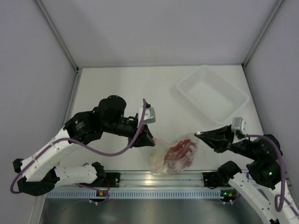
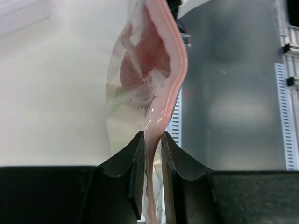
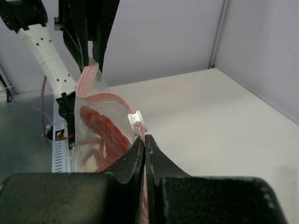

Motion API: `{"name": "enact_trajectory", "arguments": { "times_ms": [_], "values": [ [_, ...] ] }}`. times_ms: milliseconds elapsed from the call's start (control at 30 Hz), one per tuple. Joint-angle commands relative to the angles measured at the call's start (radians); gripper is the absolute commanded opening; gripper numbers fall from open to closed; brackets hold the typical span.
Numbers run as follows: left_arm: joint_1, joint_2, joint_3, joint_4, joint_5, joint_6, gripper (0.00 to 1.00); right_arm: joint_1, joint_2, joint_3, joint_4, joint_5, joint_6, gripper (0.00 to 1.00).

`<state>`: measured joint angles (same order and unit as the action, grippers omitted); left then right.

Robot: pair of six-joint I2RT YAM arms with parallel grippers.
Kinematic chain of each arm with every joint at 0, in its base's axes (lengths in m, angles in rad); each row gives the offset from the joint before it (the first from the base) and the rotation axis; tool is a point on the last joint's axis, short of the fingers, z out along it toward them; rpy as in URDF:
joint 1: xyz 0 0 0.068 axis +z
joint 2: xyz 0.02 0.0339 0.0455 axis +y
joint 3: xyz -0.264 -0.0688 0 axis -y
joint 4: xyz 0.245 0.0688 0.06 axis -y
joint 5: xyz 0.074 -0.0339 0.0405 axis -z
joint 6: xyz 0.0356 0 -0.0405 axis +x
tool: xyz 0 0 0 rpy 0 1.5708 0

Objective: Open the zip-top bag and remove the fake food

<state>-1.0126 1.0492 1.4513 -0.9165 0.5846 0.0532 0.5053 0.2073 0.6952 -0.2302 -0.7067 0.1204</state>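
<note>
Small clear crinkly zip-top bag (image 1: 174,158) is hanging by the desk's near edge, just right of centre, strung between both grippers. Its pink zip strip (image 2: 169,88) is running left-right, parallel to that edge. Left gripper (image 1: 148,138) is pinching the strip's left end. Right gripper (image 3: 144,145) is clamping the right end, just beside the white slider (image 3: 136,120). Right arm is nearer the slider, so it's the likely puller. Both arms are reaching inward. Red plastic lobster (image 3: 103,128) is sitting inside. Can't tell whether the zip is parted.
</note>
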Motion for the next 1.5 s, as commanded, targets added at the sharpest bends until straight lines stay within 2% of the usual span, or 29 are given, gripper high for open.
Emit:
{"name": "enact_trajectory", "arguments": {
  "times_ms": [0,33,100,200,233,267,300,367,433,567,700,767,900,967,1100,1167,1267,1400,1467],
  "values": [
    [-0.001,0.044,-0.023,0.149,-0.187,-0.05,0.24,-0.013,0.111,0.07,-0.098,0.067,-0.068,0.0],
    [0.0,0.052,-0.032,0.166,-0.216,-0.05,0.23,-0.011,0.124,0.072,-0.087,0.082,-0.062,0.0],
    [0.006,0.078,-0.045,0.197,-0.273,-0.093,0.3,-0.011,0.159,0.084,-0.089,0.111,-0.048,0.0],
    [0.031,0.103,-0.039,0.237,-0.342,-0.124,0.57,-0.013,0.22,0.108,-0.106,0.182,-0.027,0.0],
    [0.034,0.104,-0.034,0.249,-0.359,-0.151,0.62,-0.013,0.239,0.116,-0.112,0.202,-0.027,0.0],
    [0.034,0.106,-0.029,0.261,-0.355,-0.16,0.72,-0.013,0.254,0.13,-0.127,0.204,-0.025,0.0],
    [0.034,0.11,-0.025,0.283,-0.317,-0.168,0.77,-0.013,0.285,0.138,-0.136,0.207,-0.027,0.0],
    [0.032,0.107,-0.02,0.317,-0.27,-0.164,0.86,-0.013,0.311,0.145,-0.149,0.207,-0.033,0.0],
    [0.032,0.1,-0.032,0.402,-0.212,-0.151,0.91,-0.013,0.342,0.156,-0.167,0.201,-0.044,0.0],
    [0.032,0.127,-0.02,0.504,-0.106,-0.084,0.92,-0.013,0.368,0.174,-0.185,0.158,-0.077,0.0],
    [0.034,0.219,0.052,0.548,0.021,0.005,0.92,-0.013,0.362,0.191,-0.189,0.079,-0.096,0.0],
    [0.032,0.258,0.092,0.55,0.11,0.037,0.92,-0.013,0.348,0.182,-0.17,0.046,-0.11,0.0],
    [0.032,0.333,0.155,0.55,0.169,0.149,0.95,-0.011,0.284,0.141,-0.115,-0.014,-0.111,0.0],
    [0.032,0.359,0.17,0.55,0.205,0.166,0.98,-0.01,0.271,0.136,-0.112,-0.034,-0.111,0.0],
    [0.034,0.379,0.173,0.55,0.326,0.209,0.98,-0.01,0.253,0.133,-0.093,-0.059,-0.111,0.0],
    [0.035,0.385,0.173,0.55,0.343,0.215,0.97,-0.011,0.247,0.13,-0.086,-0.071,-0.108,0.0],
    [0.035,0.417,0.185,0.55,0.342,0.191,0.91,-0.01,0.234,0.129,-0.077,-0.071,-0.107,0.0],
    [0.035,0.471,0.19,0.55,0.377,0.162,0.66,-0.01,0.208,0.118,-0.066,-0.048,-0.105,0.0],
    [0.035,0.483,0.189,0.55,0.391,0.154,0.6,-0.01,0.207,0.115,-0.067,-0.042,-0.107,0.0]
  ]
}}
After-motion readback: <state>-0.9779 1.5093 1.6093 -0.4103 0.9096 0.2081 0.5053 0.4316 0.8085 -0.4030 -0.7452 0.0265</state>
